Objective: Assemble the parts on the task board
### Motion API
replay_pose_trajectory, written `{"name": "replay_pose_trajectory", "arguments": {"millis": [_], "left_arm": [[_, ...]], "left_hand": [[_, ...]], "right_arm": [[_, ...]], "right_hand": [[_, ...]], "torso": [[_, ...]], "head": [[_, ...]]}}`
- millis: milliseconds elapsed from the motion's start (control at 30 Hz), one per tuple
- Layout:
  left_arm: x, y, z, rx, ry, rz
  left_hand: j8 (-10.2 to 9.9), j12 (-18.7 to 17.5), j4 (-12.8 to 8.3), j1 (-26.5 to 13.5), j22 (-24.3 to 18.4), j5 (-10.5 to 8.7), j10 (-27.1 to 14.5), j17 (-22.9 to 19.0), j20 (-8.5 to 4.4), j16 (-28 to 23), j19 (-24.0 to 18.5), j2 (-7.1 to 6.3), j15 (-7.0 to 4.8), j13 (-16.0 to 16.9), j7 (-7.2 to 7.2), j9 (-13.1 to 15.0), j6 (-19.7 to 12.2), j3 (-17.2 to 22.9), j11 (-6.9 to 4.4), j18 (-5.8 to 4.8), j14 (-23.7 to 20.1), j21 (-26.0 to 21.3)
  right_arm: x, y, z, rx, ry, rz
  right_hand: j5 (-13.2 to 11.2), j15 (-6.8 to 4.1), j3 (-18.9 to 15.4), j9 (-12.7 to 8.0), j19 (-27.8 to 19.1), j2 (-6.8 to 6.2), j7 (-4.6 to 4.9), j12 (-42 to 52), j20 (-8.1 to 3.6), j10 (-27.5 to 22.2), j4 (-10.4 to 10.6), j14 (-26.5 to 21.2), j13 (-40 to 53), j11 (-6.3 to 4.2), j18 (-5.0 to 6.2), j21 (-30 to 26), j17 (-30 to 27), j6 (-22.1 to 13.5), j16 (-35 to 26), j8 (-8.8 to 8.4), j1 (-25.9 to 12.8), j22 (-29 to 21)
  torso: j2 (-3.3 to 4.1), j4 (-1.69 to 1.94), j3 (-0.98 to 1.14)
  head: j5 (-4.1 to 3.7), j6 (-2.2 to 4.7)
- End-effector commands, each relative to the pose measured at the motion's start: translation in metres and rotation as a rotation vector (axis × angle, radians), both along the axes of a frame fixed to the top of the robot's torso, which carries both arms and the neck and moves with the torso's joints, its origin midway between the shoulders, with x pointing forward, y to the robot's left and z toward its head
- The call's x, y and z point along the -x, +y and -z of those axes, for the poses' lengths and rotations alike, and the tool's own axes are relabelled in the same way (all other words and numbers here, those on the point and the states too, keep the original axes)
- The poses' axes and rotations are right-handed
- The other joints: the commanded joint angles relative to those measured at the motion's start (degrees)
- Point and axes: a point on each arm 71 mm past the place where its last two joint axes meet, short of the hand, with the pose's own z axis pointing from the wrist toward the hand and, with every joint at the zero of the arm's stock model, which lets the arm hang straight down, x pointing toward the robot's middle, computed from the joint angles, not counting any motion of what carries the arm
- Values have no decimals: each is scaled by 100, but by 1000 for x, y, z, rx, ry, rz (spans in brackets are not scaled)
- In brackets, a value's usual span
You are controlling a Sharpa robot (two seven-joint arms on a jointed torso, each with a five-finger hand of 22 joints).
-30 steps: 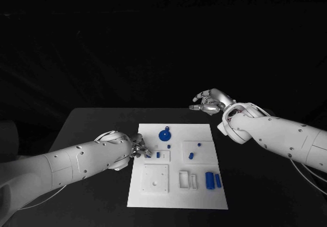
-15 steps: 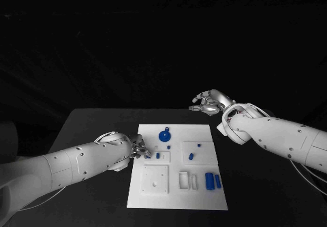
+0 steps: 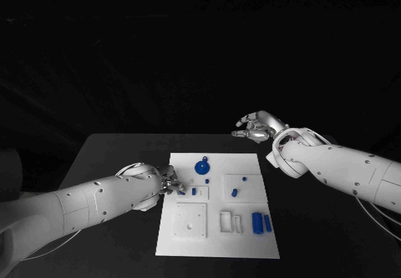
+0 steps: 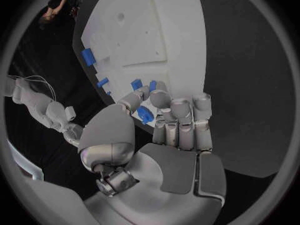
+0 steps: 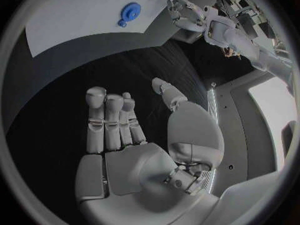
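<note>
At the task board's left edge, left robot hand down low, fingers curled round a small blue part, pinched between thumb and fingertips just above the white plate. Grip looks shallow from the wrist camera, so a slip is the worry: part could twist, tip, and drop flat on the board instead of seating. Close beside that pinch, two more small blue parts, easy to knock askew with a stray finger. Beyond the board's far right corner, right robot hand hovering over the desk, fingers spread, holding nothing, so no help steadying the board if the left one pushes sideways. Toward the board's far end, round blue part; at its near right corner, two blue bars side by side, well apart from the action. Misalignment with the slot hard to judge, fingers hiding it.
</note>
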Motion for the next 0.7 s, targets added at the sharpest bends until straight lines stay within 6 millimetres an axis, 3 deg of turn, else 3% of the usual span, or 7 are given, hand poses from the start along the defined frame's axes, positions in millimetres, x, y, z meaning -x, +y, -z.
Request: {"name": "replay_pose_trajectory", "arguments": {"millis": [33, 167, 233, 533, 633, 700], "left_arm": [[1, -2, 1, 5, 0, 1], [1, -1, 0, 8, -6, -4], [1, -1, 0, 8, -7, -4], [1, -2, 0, 10, -11, -5], [0, -2, 0, 10, -11, -6], [0, -2, 0, 9, -11, -6]], "left_hand": [[-25, 10, 42, 2, 76, -48, 36, 6, -718, -9, 17, -60, -44, 6, 11, -5, -15, 3, 18, 66, -16, -10], [-24, 10, 56, 7, 77, -69, 36, 7, -720, -9, 18, -92, -45, 7, 9, -6, -12, 7, 18, 69, -16, -9], [-23, 10, 109, 16, 77, -333, 38, 9, -722, -8, 20, -148, -46, 10, 8, -6, -10, 17, 16, 74, -15, -8], [-21, 10, 233, 36, 77, -493, 41, 14, -723, -5, 24, -279, -49, 16, 7, -7, -5, 49, 14, 79, -12, -6], [-20, 11, 340, 55, 75, -751, 42, 18, -725, -4, 29, -351, -50, 20, 1, -6, -5, 79, 13, 86, -11, -5], [-18, 11, 364, 58, 76, -776, 42, 19, -725, -4, 28, -368, -51, 21, 4, -5, -3, 82, 11, 86, -11, -5]], "right_arm": [[0, 1, 1, 5, 3, -14], [1, 2, 1, 5, 3, -14], [1, 2, 1, 5, 3, -14], [1, 2, 1, 5, 2, -14], [1, 2, 1, 4, 2, -15], [1, 2, 1, 4, 2, -16]], "right_hand": [[5, -14, -2, -9, 1, 32, 31, 26, -42, -44, 21, 24, -9, -7, 576, -32, -5, -7, -17, 7, 0, 5], [5, -14, -2, -10, 0, 32, 31, 26, -42, -44, 22, 24, -9, -7, 576, -32, -5, -7, -17, 7, 0, 5], [5, -14, -2, -10, 1, 32, 31, 26, -42, -44, 22, 24, -9, -6, 576, -32, -5, -7, -17, 6, -1, 5], [5, -14, -3, -11, 0, 31, 32, 28, -42, -46, 22, 24, -12, -6, 576, -34, -5, -8, -17, 6, -1, 7], [5, -14, -3, -11, 0, 30, 32, 28, -41, -46, 23, 23, -13, -6, 576, -34, -5, -8, -17, 6, -2, 7], [5, -14, -3, -11, 0, 30, 32, 29, -41, -46, 23, 23, -13, -6, 576, -35, -5, -8, -18, 6, -2, 7]], "torso": [[0, 0, -1], [3, 0, 2], [4, 1, 4], [4, -3, 6], [2, -3, 9], [1, -3, 11]], "head": [[0, -3], [-1, 0], [0, 1], [2, 2], [1, 1], [2, 3]]}}
